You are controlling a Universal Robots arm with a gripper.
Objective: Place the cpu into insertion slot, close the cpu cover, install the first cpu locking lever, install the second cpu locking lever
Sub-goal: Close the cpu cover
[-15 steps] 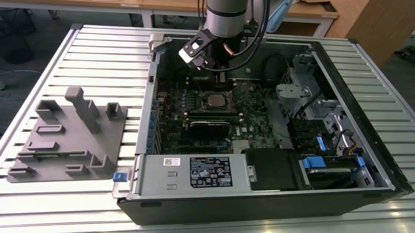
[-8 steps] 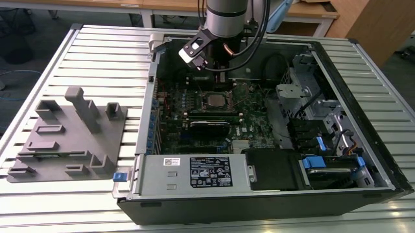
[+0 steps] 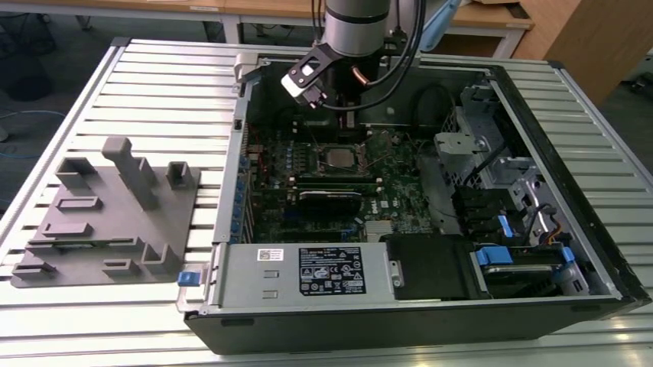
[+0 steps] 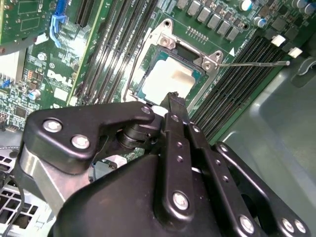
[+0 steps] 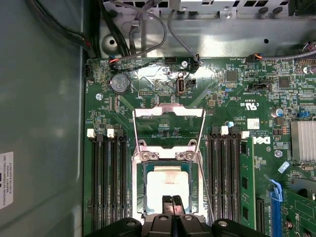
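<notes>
The cpu (image 5: pixel 167 181), a small flat square chip with a dull silver-grey metal top, lies face-up in the insertion slot (image 5: pixel 136 197), a square dark socket with a silvery rim on the green circuit board (image 5: pixel 232 106). Being square, the chip shows no long axis. Its edges run parallel to the long narrow black memory slots (image 5: pixel 106 182) on either side of the socket. The cpu cover (image 5: pixel 169 112), a thin silvery metal frame plate with a cut-out centre, stands swung open on the side of the socket toward the round coin battery (image 5: pixel 120 84). A thin wire locking lever (image 4: pixel 252 63) angles away from the socket across the memory slots. The black gripper (image 5: pixel 173 201) hangs over the chip's edge farthest from the open cover, fingertips pressed together with nothing between them. In the exterior view, the open black computer case (image 3: pixel 408 329) sits on a ribbed metal table (image 3: pixel 153 84).
</notes>
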